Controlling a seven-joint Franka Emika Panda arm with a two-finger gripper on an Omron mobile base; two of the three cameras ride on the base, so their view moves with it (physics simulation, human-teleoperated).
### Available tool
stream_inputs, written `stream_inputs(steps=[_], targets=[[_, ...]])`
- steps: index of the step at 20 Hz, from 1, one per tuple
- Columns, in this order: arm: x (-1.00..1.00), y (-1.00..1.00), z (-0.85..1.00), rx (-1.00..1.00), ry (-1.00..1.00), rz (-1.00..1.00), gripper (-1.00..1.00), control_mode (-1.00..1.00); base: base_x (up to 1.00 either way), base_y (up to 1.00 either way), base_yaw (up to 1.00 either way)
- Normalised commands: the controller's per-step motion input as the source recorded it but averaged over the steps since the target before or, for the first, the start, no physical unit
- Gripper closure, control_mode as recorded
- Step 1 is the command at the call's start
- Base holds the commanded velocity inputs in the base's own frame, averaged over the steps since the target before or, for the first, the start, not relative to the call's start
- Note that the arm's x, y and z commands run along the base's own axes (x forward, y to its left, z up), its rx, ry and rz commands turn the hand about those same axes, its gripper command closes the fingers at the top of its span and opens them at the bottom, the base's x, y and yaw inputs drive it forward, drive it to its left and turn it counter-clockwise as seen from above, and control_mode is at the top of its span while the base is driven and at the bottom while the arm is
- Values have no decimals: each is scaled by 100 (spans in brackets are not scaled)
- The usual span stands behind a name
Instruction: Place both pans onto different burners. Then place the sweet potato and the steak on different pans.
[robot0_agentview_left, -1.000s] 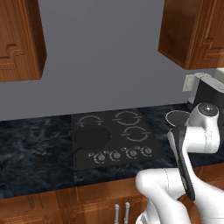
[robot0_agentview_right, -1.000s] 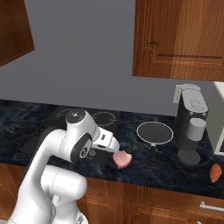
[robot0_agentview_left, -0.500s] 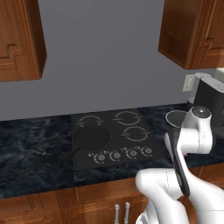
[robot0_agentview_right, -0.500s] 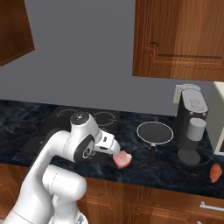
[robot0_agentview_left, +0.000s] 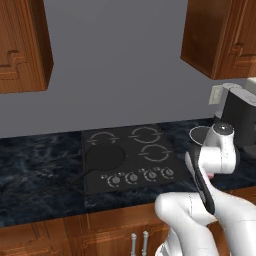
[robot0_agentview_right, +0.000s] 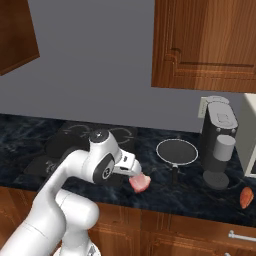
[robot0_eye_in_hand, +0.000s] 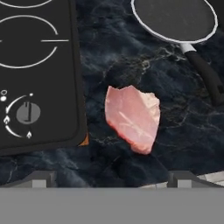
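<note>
Judging by how things lie, we put the task at roughly a quarter done: the matte black pan (robot0_agentview_left: 104, 158) sits on the front left burner of the cooktop (robot0_agentview_left: 131, 159) with its long handle trailing off toward the counter's front, while the other pan with the pale silvery rim (robot0_agentview_right: 176, 151) is off the glass altogether, resting on the dark marble counter (robot0_agentview_right: 190, 192) to the right of the cooktop, near the coffee machine (robot0_agentview_right: 220, 142). That leaves us three jobs: the second pan onto a free burner, then the two foods onto separate pans. The steak (robot0_eye_in_hand: 132, 116) lies flat on the counter between the cooktop's right edge and the rimmed pan, touching neither, and in the hand view it sits almost centred just ahead of the finger tips. Our gripper (robot0_agentview_right: 136, 170) hangs over it with the jaws spread wide and nothing between them. The sweet potato (robot0_agentview_right: 245, 197) lies far off to the right on the counter's front edge, well apart from both pans. The remaining burners (robot0_agentview_left: 154, 152) stand bare. We read the step in hand as a reach for the steak, though the rimmed pan is not yet placed.
</note>
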Motion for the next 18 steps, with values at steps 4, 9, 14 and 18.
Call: stream_inputs(steps=[4,9,14,18], targets=[[41,-29,-11,0,0,0,-100,-100,0,0,0],[30,-14,-22,3,0,1,-100,-100,0,0,0],[13,0,-30,4,1,1,-100,-100,0,0,0],[13,0,-24,1,2,0,-100,-100,0,0,0]])
